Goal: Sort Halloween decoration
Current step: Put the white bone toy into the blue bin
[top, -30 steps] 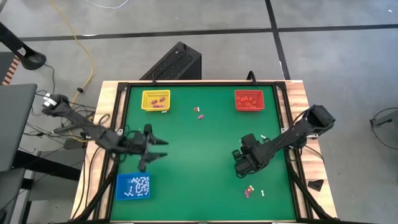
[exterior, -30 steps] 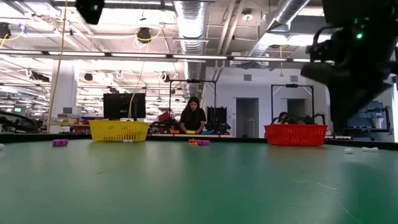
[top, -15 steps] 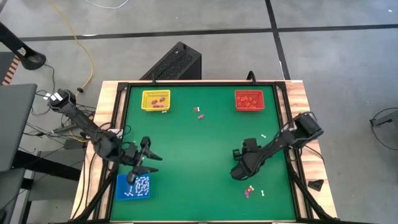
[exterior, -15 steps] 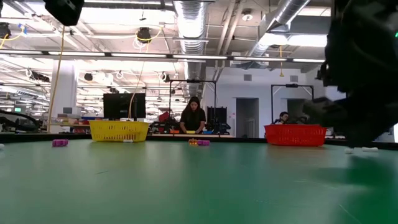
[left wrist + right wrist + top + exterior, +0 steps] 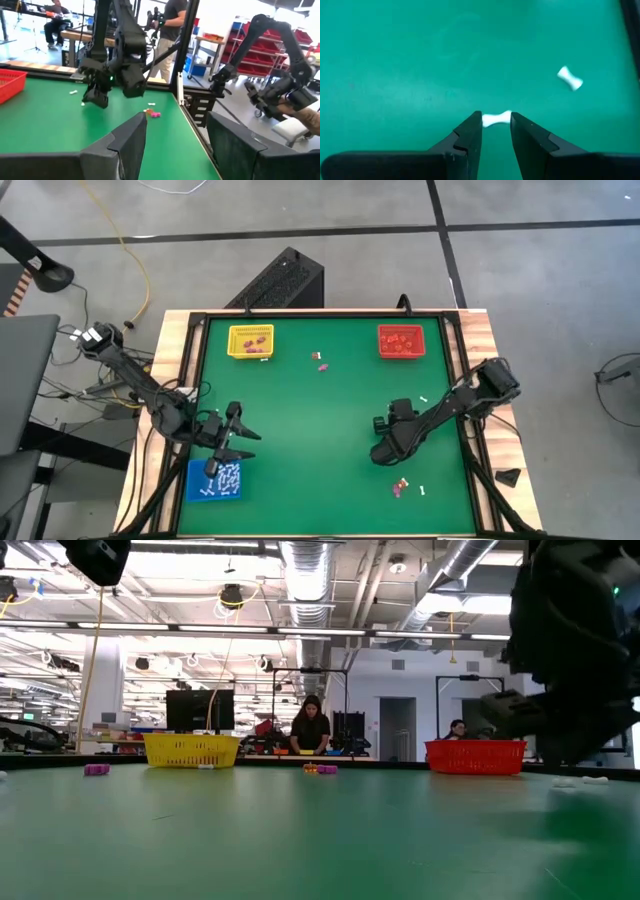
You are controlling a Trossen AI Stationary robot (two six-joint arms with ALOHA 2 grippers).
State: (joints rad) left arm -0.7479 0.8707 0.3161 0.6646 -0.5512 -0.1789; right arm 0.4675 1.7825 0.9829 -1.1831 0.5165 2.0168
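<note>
**While Reaching for a Bone on the Right, Spread Wide on the Left**

Where seen from above, hangs low over the right half of the green table (image 5: 320, 415): right gripper (image 5: 383, 452), fingers set narrow. Has a small white bone (image 5: 496, 118) lying between the open tips in its own wrist view. Shows a second white bone (image 5: 569, 78) lying loose on the green just beyond.

Hovers at the far edge of the blue tray (image 5: 192, 480), near the table's left side: left gripper (image 5: 235, 450). Stands spread wide, with nothing between the fingers (image 5: 135, 137).

Sorted so far:
- Heaped in the blue tray: white pieces (image 5: 225, 477).
- Lying in the yellow tray (image 5: 250, 329) at the far left: purple pieces (image 5: 255, 340).
- Lying in the red tray (image 5: 400, 328) at the far right: orange-red pieces (image 5: 400, 340).

Loose on the table:
- Between the yellow and red trays, near the far edge: a small mixed cluster (image 5: 321, 361).
- Near the right gripper, toward the near edge: a pink and red pair (image 5: 400, 486), with a white piece (image 5: 421, 490) just beside.
- By the right arm, toward the right edge: one more white bit (image 5: 423, 398).
</note>
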